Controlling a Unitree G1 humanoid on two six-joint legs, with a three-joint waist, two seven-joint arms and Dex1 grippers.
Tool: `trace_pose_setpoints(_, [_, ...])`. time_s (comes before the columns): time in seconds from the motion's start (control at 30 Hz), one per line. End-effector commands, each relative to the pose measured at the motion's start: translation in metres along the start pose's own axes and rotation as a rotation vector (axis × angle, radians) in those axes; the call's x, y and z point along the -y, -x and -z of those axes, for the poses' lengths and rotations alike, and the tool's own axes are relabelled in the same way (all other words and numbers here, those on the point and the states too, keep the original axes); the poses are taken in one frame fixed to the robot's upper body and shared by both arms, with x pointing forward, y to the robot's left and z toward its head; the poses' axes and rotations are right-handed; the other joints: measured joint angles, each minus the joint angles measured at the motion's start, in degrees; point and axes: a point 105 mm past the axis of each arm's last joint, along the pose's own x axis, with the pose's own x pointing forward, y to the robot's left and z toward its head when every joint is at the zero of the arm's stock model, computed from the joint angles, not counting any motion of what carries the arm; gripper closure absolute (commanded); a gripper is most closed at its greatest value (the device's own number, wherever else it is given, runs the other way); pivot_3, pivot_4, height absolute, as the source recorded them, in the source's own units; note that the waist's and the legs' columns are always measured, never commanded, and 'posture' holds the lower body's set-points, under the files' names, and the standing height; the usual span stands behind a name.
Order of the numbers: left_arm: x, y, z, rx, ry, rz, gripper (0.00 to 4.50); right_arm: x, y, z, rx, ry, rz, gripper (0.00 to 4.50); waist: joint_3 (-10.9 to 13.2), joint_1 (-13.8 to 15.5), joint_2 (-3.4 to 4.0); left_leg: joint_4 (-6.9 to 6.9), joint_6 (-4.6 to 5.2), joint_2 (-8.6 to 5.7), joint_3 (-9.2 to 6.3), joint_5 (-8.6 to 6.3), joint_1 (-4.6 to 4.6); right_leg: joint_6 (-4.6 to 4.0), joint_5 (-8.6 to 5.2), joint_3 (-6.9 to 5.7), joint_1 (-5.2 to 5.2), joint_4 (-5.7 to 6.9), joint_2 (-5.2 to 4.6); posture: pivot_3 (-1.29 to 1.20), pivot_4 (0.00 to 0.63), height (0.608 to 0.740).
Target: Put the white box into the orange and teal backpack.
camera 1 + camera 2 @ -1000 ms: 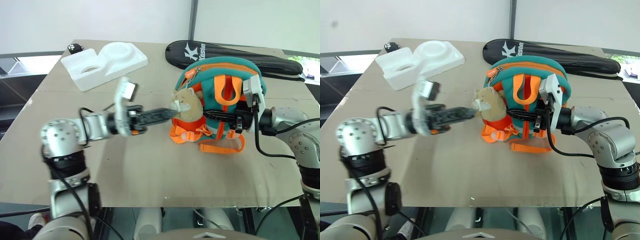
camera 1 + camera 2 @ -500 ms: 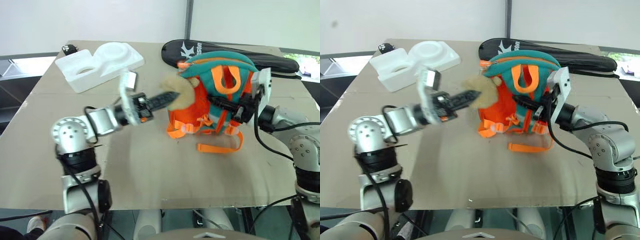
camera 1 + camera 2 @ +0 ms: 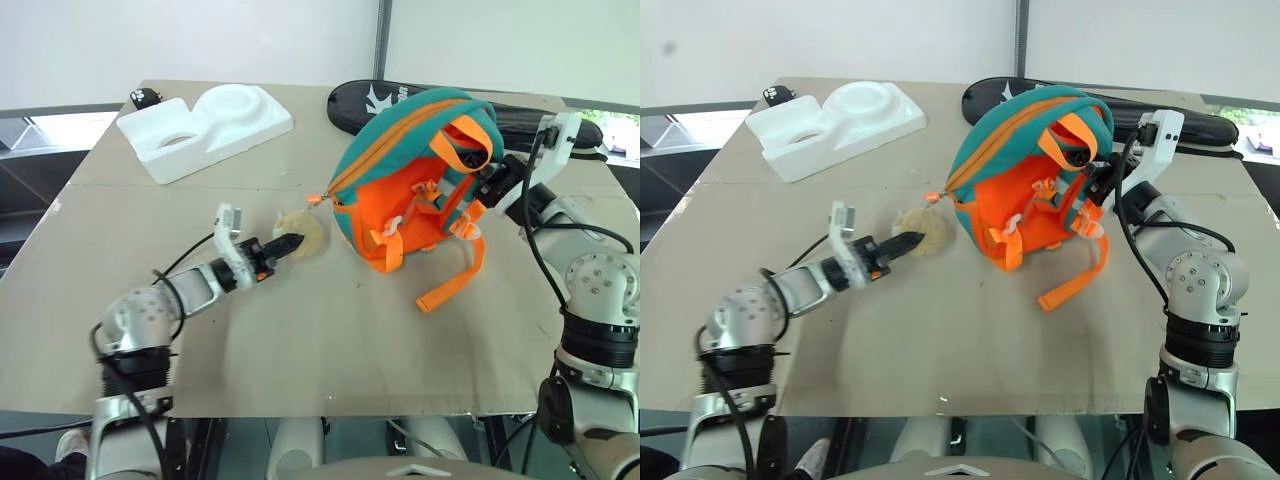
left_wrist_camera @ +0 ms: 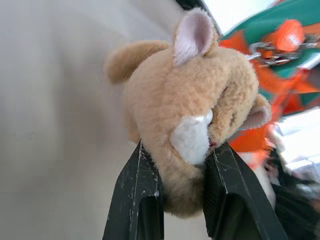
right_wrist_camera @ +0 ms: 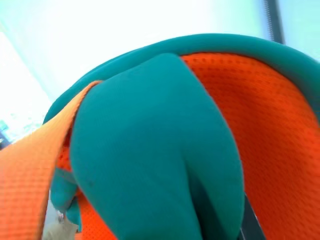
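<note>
**Backpack raised at its top, charm clamped at its front**

The backpack (image 3: 410, 170) sits on the bench (image 3: 300, 340), tilted, with its orange back panel and straps facing the robot and its teal top raised toward the right end effector (image 3: 487, 187). One loose orange strap (image 3: 452, 280) trails down onto the bench.

Right end effector: fingers closed. It meets the backpack at the upper strap area by the teal carry handle (image 5: 155, 150). The right wrist view looks straight onto teal padding and orange mesh. What exactly lies between the fingers cannot be told.

Left end effector (image 4: 182, 175): fingers nearly closed, clamped on the tan plush charm (image 4: 195, 115). The two black fingers press the charm's lower part from either side. The charm rests low on the bench, just beside the backpack's front edge, joined to it by a small chain at the orange zip pull (image 3: 316, 199).

A white foam block (image 3: 205, 128) with round hollows lies at the far left of the bench, well apart from the backpack. A black racket bag (image 3: 370, 100) lies along the far edge behind the backpack.

The white box is the foam block at the far left.
</note>
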Motion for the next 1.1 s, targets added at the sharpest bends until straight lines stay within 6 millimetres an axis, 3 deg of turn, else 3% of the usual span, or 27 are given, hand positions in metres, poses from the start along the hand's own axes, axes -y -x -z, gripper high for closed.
trace_pose_setpoints(0.03, [-0.01,-0.003,-0.007,0.061,-0.152,-0.076,4.13,0.021,0.023,-0.053,0.199,0.133,0.132,4.5,0.0,0.5,0.0,0.03,0.0,-0.01,0.0,0.0,0.0,0.0,0.0,0.01,0.0,0.0,0.0,0.0,0.15,0.74])
trace_pose_setpoints(0.1, [0.018,-0.013,-0.016,0.109,-0.313,0.046,4.15,0.004,0.021,-0.035,0.097,0.191,0.033,4.5,0.0,0.7,0.0,0.02,0.0,-0.01,0.02,0.0,-0.01,0.01,0.01,0.04,-0.01,0.0,0.01,0.0,0.15,0.74])
trace_pose_setpoints(0.23, [0.04,-0.015,-0.027,0.163,-0.479,0.14,4.15,-0.014,0.028,-0.013,-0.048,0.336,-0.1,4.5,0.0,0.7,0.02,-0.06,0.0,-0.01,0.02,0.0,-0.04,0.02,0.0,0.03,-0.03,-0.04,0.01,0.0,0.15,0.74])
trace_pose_setpoints(0.37, [0.061,0.002,-0.028,0.189,-0.575,0.277,4.15,-0.023,0.056,0.009,-0.225,0.478,-0.26,2.89,0.0,0.6,0.03,-0.14,0.01,0.01,0.07,-0.01,-0.03,0.03,-0.01,0.08,-0.05,-0.12,0.03,0.0,0.15,0.74])
trace_pose_setpoints(0.47, [0.057,0.016,-0.024,0.167,-0.661,0.279,2.69,-0.024,0.079,0.013,-0.295,0.467,-0.324,1.46,0.0,0.4,0.04,-0.2,0.01,0.04,0.09,-0.02,-0.03,0.05,-0.04,0.08,-0.05,-0.16,0.03,0.0,0.15,0.74])
trace_pose_setpoints(0.53, [0.053,0.028,-0.021,0.144,-0.681,0.267,1.76,-0.015,0.093,0.012,-0.332,0.499,-0.303,0.56,0.0,0.3,0.05,-0.2,0.01,0.07,0.09,-0.02,0.02,0.05,-0.04,0.09,-0.06,-0.12,0.07,0.0,0.15,0.74])
trace_pose_setpoints(0.6, [0.053,0.044,-0.013,0.108,-0.705,0.274,0.91,-0.007,0.108,0.007,-0.361,0.521,-0.281,0.0,0.0,0.2,0.04,-0.17,0.01,0.08,0.08,-0.02,0.03,0.02,-0.05,0.09,-0.05,-0.11,0.08,0.0,0.15,0.74])
trace_pose_setpoints(0.67, [0.049,0.057,-0.007,0.081,-0.711,0.253,0.05,0.0,0.122,0.003,-0.39,0.54,-0.262,0.0,0.0,0.2,0.04,-0.15,0.01,0.09,0.12,-0.02,0.05,-0.12,-0.14,0.12,-0.04,-0.12,0.05,0.0,0.15,0.74])
trace_pose_setpoints(0.87, [0.031,0.097,0.019,-0.039,-0.763,0.143,0.05,0.022,0.179,0.021,-0.578,0.563,-0.201,0.0,0.0,0.7,0.0,-0.1,0.01,0.1,0.15,-0.02,0.15,-0.19,-0.18,0.12,0.03,-0.13,-0.02,0.0,0.15,0.74])
trace_pose_setpoints(1.1, [0.015,0.118,0.027,-0.084,-0.737,0.056,0.05,0.047,0.194,0.038,-0.597,0.583,-0.128,0.0,0.0,0.6,-0.01,-0.06,0.0,0.16,0.26,-0.03,0.34,-0.14,-0.19,0.18,0.01,-0.12,-0.05,0.0,0.15,0.74])
